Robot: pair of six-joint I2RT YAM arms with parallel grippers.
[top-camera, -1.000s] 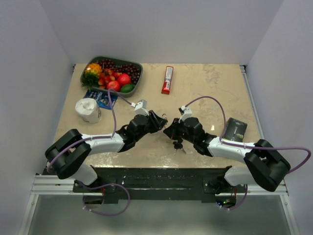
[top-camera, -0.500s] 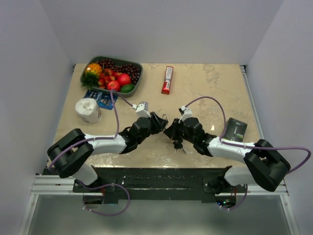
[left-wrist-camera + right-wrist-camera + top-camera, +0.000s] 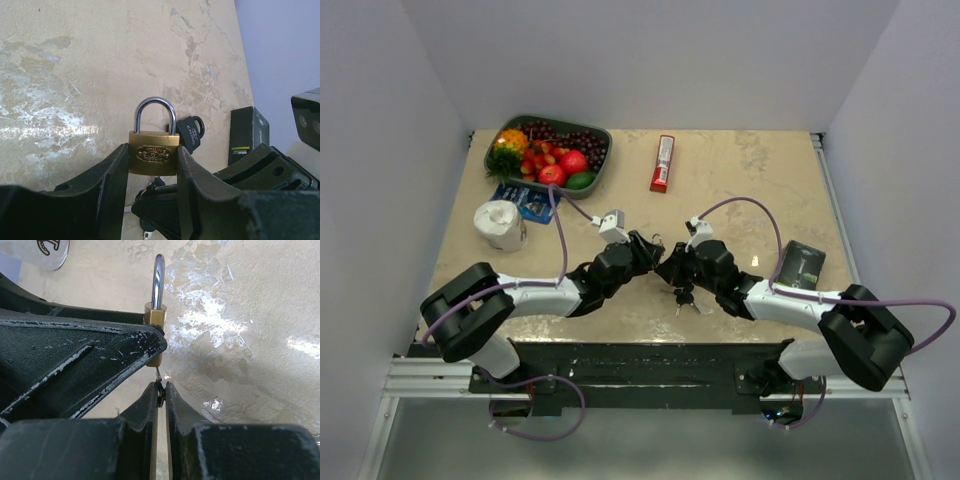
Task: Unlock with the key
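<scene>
A small brass padlock (image 3: 154,159) with a silver shackle is held upright, my left gripper (image 3: 152,150) shut on its body from both sides. In the top view that gripper (image 3: 645,250) meets my right gripper (image 3: 667,262) at mid-table. The right gripper (image 3: 160,387) is shut on the key (image 3: 159,391). Its thin blade runs up into the underside of the padlock (image 3: 156,315). More keys of the bunch (image 3: 685,297) hang below the right gripper. One black key head (image 3: 192,132) shows behind the padlock.
A black box (image 3: 802,264) lies just behind the right arm. Far left stands a tray (image 3: 492,150) of fruit, with a blue packet (image 3: 525,200) and a white roll (image 3: 500,225) nearer. A red and white pack (image 3: 663,163) lies at the back centre.
My left arm has shifted slightly right, bringing the padlock up against the right gripper and the key. The right arm has hardly moved.
</scene>
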